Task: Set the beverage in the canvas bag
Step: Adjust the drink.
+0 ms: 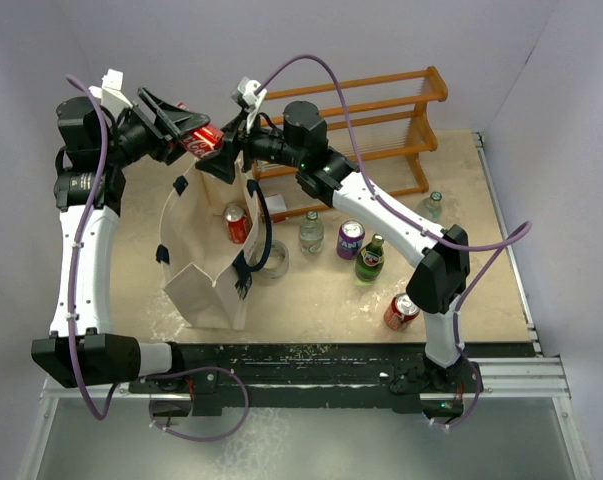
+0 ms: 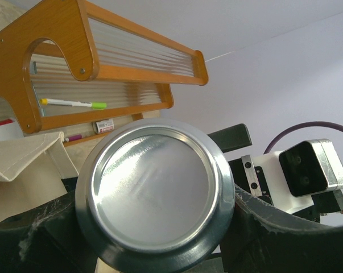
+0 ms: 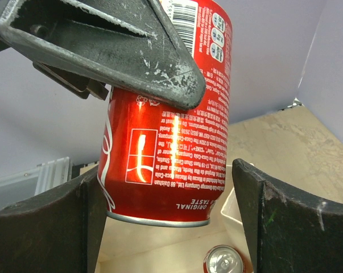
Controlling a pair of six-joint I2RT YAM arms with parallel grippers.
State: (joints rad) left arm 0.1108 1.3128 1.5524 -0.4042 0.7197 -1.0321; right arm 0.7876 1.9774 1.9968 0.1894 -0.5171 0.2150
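The beverage, a red cola can (image 1: pixel 202 141), hangs tilted above the far rim of the canvas bag (image 1: pixel 206 285). My left gripper (image 1: pixel 186 126) is shut on it. The can's silver bottom (image 2: pixel 157 190) fills the left wrist view, where a corner of the bag (image 2: pixel 23 165) also shows. My right gripper (image 1: pixel 225 156) stands open around the can's lower end (image 3: pixel 165 142): its left finger is at the can's side and a gap shows before its right finger (image 3: pixel 256 199). A finger of the left gripper (image 3: pixel 103 40) lies across the can's upper part.
Another red can (image 1: pixel 236 223) lies inside the bag, its top (image 3: pixel 223 261) showing below. The orange wooden rack (image 1: pixel 381 110) stands behind. Right of the bag stand a glass jar (image 1: pixel 273 262), green bottles (image 1: pixel 371 258), a purple can (image 1: pixel 350 240) and a red can (image 1: pixel 401 312).
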